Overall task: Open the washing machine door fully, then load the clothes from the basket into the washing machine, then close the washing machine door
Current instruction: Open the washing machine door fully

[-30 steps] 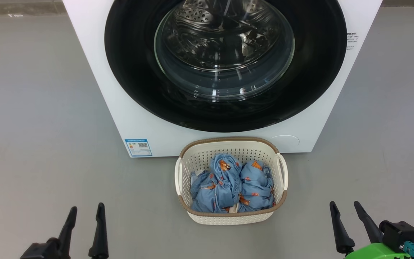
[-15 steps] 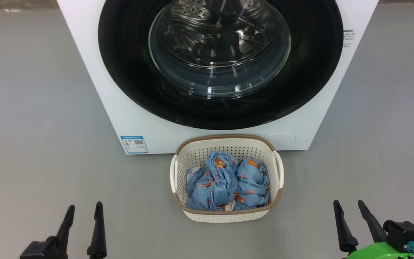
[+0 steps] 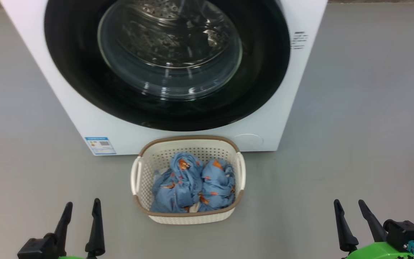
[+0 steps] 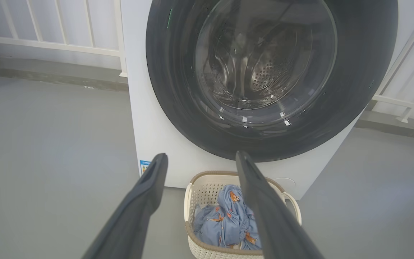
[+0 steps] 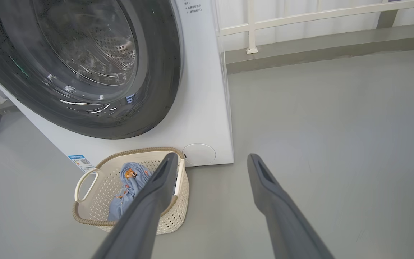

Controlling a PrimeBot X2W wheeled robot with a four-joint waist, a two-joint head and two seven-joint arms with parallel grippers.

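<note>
Head view: the washer (image 3: 275, 108) stands at 12 o'clock with its door (image 3: 264, 54) shut flat against the front panel. The basket (image 3: 189, 218) sits on the floor (image 3: 354, 126) just in front of the washer, at 6 o'clock from the door. The clothes (image 3: 189, 183) lie bunched inside the basket in two mounds, side by side, below the rim.

The left gripper (image 3: 83, 201) is at 7 o'clock of the frame and the right gripper (image 3: 348, 201) at 5 o'clock. Both have their fingers spread wide and hold nothing. Both are well apart from the basket and the door.

Status, as judged: door opening is not yet begun.

Door handling:
- Rigid and hinged; it likely swings as one stiff piece.
- The glossy black ring and the bulging glass (image 3: 171, 46) probably give the fingers little friction.
- Where the handle or latch sits cannot be told, nor the hinge side.
- Expect the hold at the outer edge of the ring, at 3 or 9 o'clock. Hook a finger behind the edge rather than pinching the face.
- Avoid pressing on the glass.

Clothes handling:
- Soft, light and limp; they sag and trail when lifted.
- Take hold of a raised fold at the top of a mound and pinch deep.
- The garments may be tangled, so one lift may drag both.
- The basket looks light and may slide or tip if fabric snags it.
</note>
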